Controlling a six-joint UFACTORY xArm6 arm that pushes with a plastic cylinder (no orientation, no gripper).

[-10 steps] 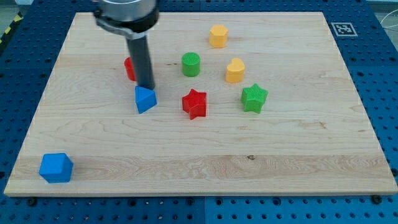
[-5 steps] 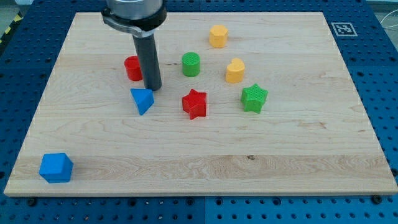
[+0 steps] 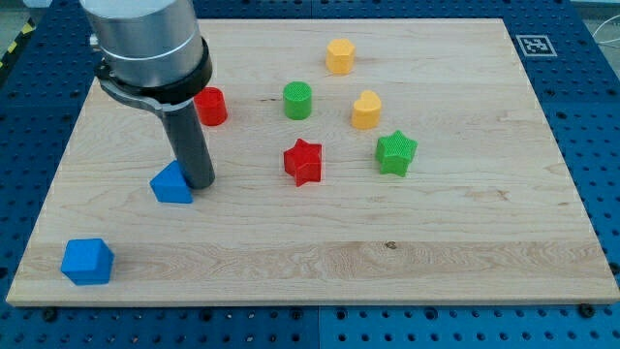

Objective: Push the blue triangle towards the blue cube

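The blue triangle (image 3: 171, 184) lies on the wooden board (image 3: 320, 242), left of centre. My tip (image 3: 200, 181) stands right against its right side, touching it. The blue cube (image 3: 87, 261) sits near the board's bottom left corner, down and to the left of the triangle, with a gap of bare wood between them. The rod rises from the tip to the arm's grey body at the view's top left.
A red cylinder (image 3: 210, 106) stands just right of my rod's upper end. A green cylinder (image 3: 297, 100), a red star (image 3: 303, 161), a green star (image 3: 395, 152) and two yellow blocks (image 3: 340, 55) (image 3: 366, 110) lie to the right.
My tip has moved down and to the left, pushing the blue triangle that way, closer to the blue cube. The red cylinder is now uncovered. Other blocks have not moved.
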